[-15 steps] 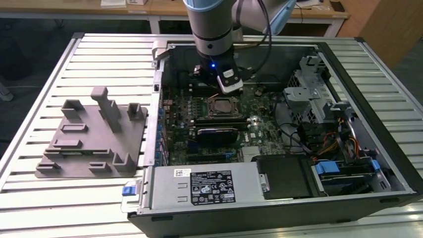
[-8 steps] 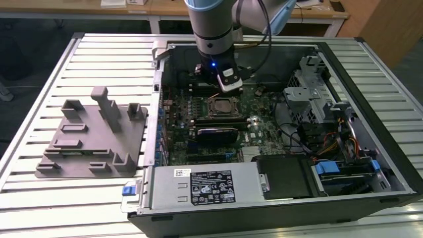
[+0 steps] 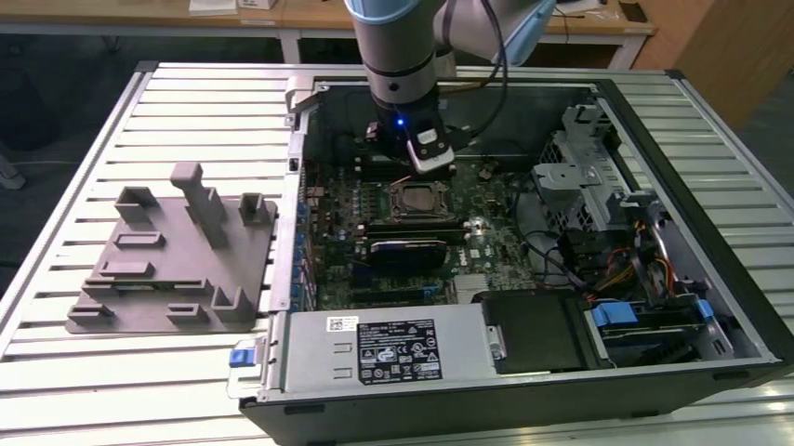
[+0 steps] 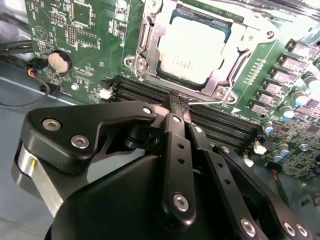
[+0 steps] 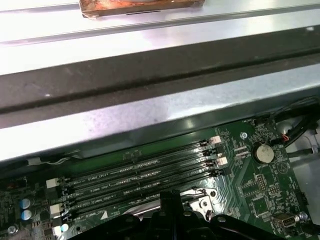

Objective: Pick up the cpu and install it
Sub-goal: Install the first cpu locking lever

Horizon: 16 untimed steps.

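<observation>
You are looking at one arm (image 3: 397, 56), one open computer case (image 3: 522, 372) and one grey tray (image 3: 174, 269) with upright posts, all lying on a slatted metal bench (image 3: 74, 372). One cpu (image 4: 192, 52) is sitting in the socket frame (image 4: 150, 60) on the green motherboard (image 4: 75, 45); in the exterior view it (image 3: 415, 200) is showing at the centre of the board, at about 6 o'clock from the gripper (image 3: 430, 160). The chip is lying flat, metal top facing up; being square, it is showing no long axis. In the second wrist view the gripper (image 4: 178, 102) is hanging just beside the socket over the memory slots (image 4: 220, 122), its jaws drawn together with nothing between them. The first wrist view is showing four memory slots (image 5: 140, 177) and one coin cell (image 5: 263, 153). Wooden desks (image 3: 248, 17) are standing behind the bench at 12 o'clock.
</observation>
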Each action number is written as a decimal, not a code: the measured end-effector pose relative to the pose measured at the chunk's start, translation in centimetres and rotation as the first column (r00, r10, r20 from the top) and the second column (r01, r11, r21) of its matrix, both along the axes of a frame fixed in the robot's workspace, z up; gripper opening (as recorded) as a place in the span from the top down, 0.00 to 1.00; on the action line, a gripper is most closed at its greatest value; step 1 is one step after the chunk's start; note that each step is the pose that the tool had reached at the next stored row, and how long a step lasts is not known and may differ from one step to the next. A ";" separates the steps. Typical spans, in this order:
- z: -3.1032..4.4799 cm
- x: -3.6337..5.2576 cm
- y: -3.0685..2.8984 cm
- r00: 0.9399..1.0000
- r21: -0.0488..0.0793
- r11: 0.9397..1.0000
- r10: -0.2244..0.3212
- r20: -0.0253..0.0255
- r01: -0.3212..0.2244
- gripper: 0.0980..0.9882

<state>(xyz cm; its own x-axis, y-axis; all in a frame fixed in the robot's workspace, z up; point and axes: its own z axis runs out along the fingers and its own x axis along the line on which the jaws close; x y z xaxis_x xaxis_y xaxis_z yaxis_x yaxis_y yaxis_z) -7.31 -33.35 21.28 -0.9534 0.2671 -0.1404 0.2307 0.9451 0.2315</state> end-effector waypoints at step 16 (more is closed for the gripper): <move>-0.88 0.32 0.76 1.000 -0.013 1.000 -0.005 0.005 0.005 0.99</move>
<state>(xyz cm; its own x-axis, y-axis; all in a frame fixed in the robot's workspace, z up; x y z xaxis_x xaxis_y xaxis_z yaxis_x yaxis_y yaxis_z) -6.98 -32.59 20.40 -0.9514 0.2699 -0.1483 0.2342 0.9468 0.2207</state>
